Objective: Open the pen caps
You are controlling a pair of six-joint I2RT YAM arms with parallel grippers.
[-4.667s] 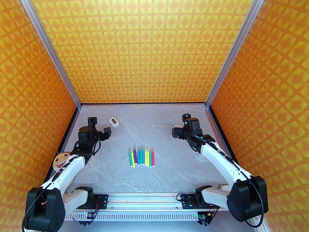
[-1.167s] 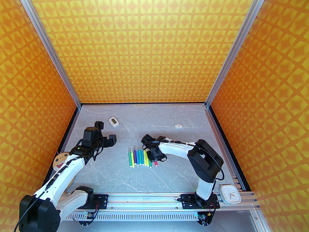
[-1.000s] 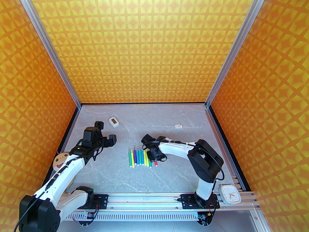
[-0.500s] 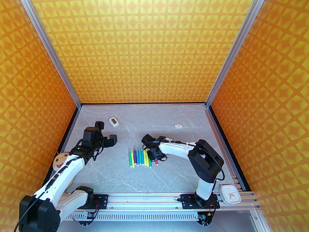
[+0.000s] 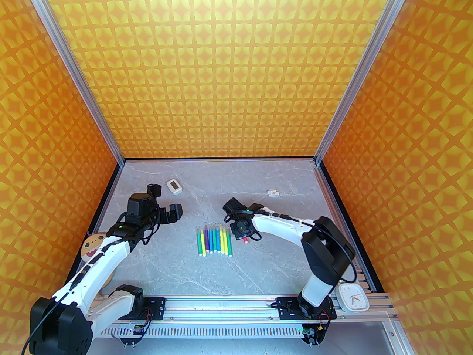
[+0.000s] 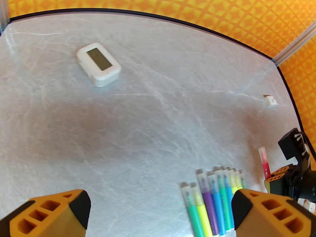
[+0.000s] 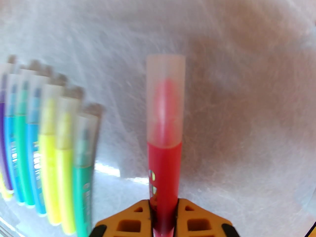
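Gripping the pink pen (image 7: 164, 171) low on its barrel with the right gripper (image 7: 164, 212), its 2 fingers pressed tight against it, the translucent cap (image 7: 165, 100) on and pointing away from them. Holding it just right of the row of other pens (image 5: 215, 239), laid side by side on the grey table (image 5: 258, 268) with caps on at the far ends. Hovering left of the row with the left gripper (image 6: 159, 206) spread wide, holding nothing.
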